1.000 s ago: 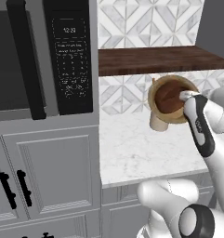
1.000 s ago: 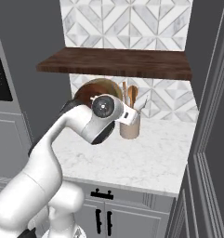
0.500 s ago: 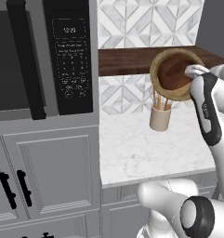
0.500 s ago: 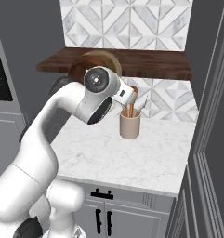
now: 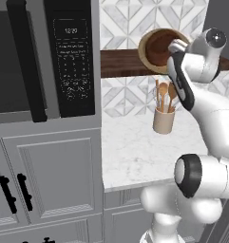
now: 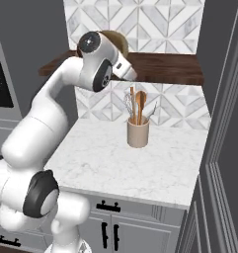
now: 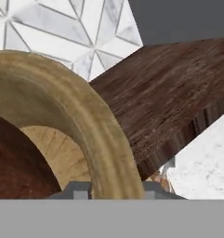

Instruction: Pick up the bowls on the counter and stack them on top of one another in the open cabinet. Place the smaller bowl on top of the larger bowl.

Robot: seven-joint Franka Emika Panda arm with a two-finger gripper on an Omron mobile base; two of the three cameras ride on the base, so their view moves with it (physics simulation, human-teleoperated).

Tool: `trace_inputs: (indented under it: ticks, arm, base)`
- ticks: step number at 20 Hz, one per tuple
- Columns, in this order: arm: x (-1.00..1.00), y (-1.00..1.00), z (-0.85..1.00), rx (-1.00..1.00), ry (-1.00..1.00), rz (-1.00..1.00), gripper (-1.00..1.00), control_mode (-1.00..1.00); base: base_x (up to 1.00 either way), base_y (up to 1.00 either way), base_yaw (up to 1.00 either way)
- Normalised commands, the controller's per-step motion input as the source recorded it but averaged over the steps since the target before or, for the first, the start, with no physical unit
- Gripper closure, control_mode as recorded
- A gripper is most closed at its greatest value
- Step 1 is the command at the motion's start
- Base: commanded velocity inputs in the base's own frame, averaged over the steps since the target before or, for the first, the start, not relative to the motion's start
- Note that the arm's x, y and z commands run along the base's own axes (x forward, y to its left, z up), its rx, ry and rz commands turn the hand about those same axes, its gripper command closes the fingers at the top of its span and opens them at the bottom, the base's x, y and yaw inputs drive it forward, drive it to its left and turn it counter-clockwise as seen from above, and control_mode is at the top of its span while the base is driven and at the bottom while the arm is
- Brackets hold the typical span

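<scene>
In the left base view, the white arm reaches up to the dark brown wood-grain shelf board (image 5: 120, 62), and its two-finger gripper (image 5: 176, 47) holds the wide light tan wooden bowl (image 5: 153, 38) by the rim, tipped on edge so its opening faces the camera, level with the shelf and in front of it. Inside the tan bowl sits the small glossy dark reddish-brown bowl (image 5: 158, 50), showing as a dark round hollow. Below, on the white marble-patterned countertop (image 5: 135, 152), stands a beige utensil cup (image 5: 163, 120) with wooden spoons, well under the bowls. A black microwave (image 5: 44, 57) fills the left side above grey panelled cabinets (image 5: 49, 185). In the right base view, the arm's dark-jointed wrist covers most of the load; just a tan edge of the larger bowl (image 6: 117, 39) peeks above it, beside the shelf (image 6: 165, 66), with the cup (image 6: 138, 133) on the counter (image 6: 115, 163) beneath. In the hand view, the thick tan rim (image 7: 81, 116) curves up between the grey fingertips (image 7: 76, 189), which clamp it; the dark bowl's wall (image 7: 16, 162) lies within, and the shelf board (image 7: 174, 93) slants just beyond the rim, backed by white-grey geometric tile (image 7: 62, 32).
</scene>
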Motion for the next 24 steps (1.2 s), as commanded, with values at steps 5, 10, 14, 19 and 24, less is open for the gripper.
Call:
trace_inputs:
  ticks: [5, 10, 14, 19, 24]
  arm:
    - [1.00, 0.09, 0.00, 0.05, 0.00, -0.19, 1.00, -1.00]
    - [1.00, 0.01, 0.08, 0.07, 0.00, -0.21, 1.00, -1.00]
    - [0.38, 0.04, 0.00, 0.01, 0.02, -0.09, -1.00, -1.00]
    - [-0.51, -0.28, 0.00, 0.05, -0.11, -0.03, -1.00, -1.00]
    - [-1.00, -0.57, -0.16, 0.13, -0.31, -0.03, -1.00, -1.00]
  base:
    - [0.00, 0.00, 0.00]
    - [0.00, 0.00, 0.00]
    - [0.00, 0.00, 0.00]
    - [0.00, 0.00, 0.00]
    - [0.00, 0.00, 0.00]
